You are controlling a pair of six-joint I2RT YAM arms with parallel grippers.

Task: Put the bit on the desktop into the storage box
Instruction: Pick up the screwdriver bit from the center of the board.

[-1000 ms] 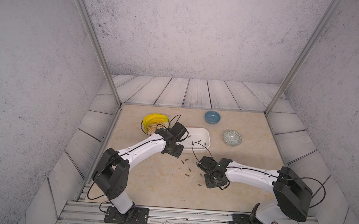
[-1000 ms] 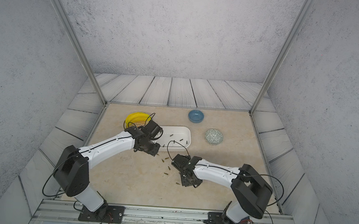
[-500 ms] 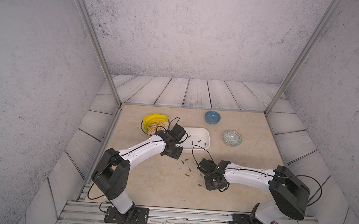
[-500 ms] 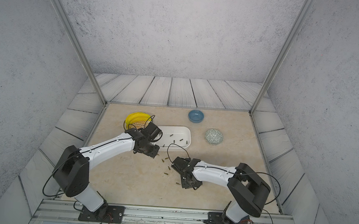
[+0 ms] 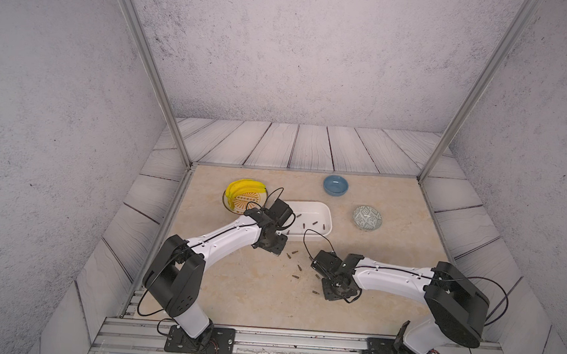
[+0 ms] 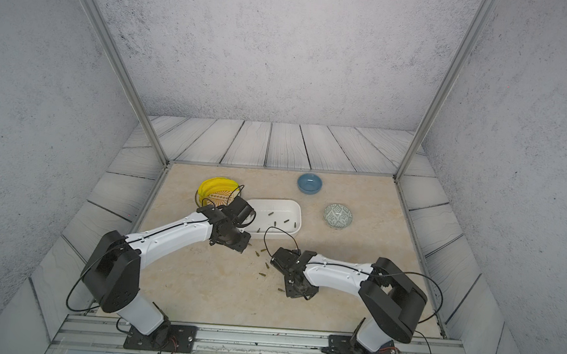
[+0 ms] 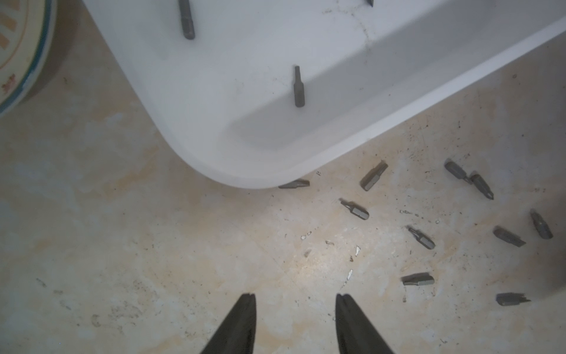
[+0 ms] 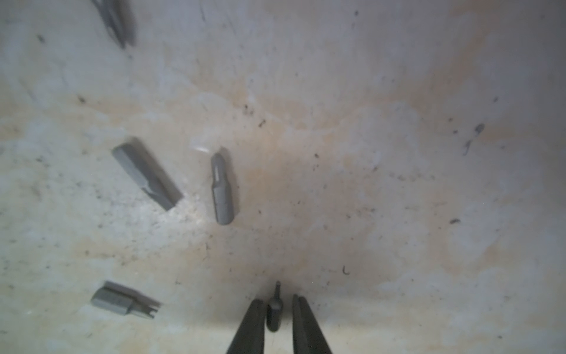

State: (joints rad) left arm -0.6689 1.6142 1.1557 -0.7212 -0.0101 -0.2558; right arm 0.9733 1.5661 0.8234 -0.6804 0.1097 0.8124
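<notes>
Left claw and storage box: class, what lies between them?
In the left wrist view, bare desktop separates the left claw from the storage box; one bit pokes out beneath the box's corner.

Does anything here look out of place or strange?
Yes. One bit lies on the desktop, half hidden under a rounded corner of the storage box. It is probably awkward to grasp there.

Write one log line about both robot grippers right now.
left gripper: open, empty, over beige desktop | right gripper: open, straddling small grey metal bit | white plastic storage box: bits inside | desktop: loose bits
</notes>
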